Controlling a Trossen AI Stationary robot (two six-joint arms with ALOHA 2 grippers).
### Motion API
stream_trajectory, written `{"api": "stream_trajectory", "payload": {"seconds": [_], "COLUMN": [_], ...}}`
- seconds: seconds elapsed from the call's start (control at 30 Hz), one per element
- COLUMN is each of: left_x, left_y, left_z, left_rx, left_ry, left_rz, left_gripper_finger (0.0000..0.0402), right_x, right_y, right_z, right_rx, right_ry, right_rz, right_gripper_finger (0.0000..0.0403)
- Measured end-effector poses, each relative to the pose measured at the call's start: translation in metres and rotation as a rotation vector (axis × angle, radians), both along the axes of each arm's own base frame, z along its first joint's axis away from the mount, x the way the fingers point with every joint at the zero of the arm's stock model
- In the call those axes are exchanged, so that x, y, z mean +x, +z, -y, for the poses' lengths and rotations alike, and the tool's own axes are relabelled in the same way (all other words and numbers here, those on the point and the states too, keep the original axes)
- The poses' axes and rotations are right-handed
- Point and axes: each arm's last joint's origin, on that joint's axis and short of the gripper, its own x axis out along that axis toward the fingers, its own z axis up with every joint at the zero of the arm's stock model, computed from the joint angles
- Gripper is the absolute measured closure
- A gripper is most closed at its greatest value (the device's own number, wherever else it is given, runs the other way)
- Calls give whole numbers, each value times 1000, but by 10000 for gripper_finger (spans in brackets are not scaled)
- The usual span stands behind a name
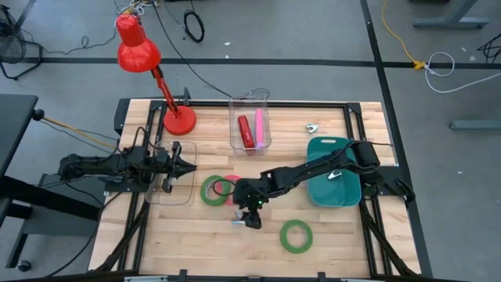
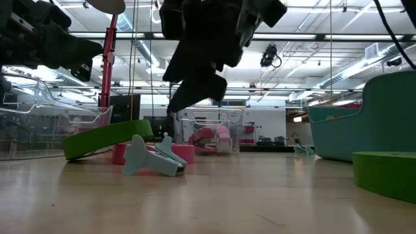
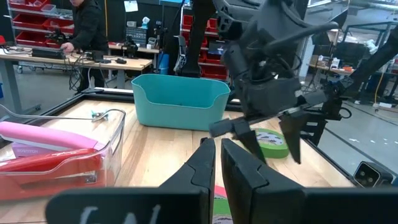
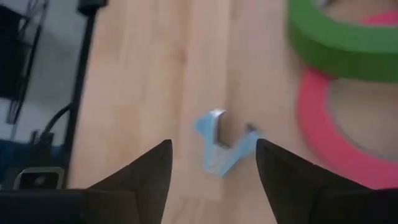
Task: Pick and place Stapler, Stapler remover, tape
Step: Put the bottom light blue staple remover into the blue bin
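A light-blue stapler remover lies on the wooden table, seen also in the low view. My right gripper hangs open above it, fingers pointing down and clear of it; in the high view the gripper is at the table's middle. A green tape ring leans tilted on a pink-red ring just left of it. A second green ring lies flat near the front edge. My left gripper is shut and empty at the left, also seen in its wrist view.
A teal bin stands at the right. A clear box with a red and a pink stapler stands at the back. Another clear tray lies under my left gripper. A red lamp stands back left. A second small remover lies back right.
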Motion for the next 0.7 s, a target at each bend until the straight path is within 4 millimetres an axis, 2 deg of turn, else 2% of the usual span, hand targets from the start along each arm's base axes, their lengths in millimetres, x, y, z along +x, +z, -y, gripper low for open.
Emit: {"api": "stream_trajectory", "payload": {"seconds": [0.27,0.7], "left_x": [0,0], "left_y": [0,0], "left_z": [0,0], "left_rx": [0,0], "left_ry": [0,0], "left_rz": [0,0], "left_gripper_finger": [371,371], "right_x": [3,0], "right_y": [-12,-14], "right_z": [20,-4], "right_rx": [-33,-44], "right_ry": [-149,-214], "right_rz": [-73,-75], "right_gripper_finger": [172,172]}}
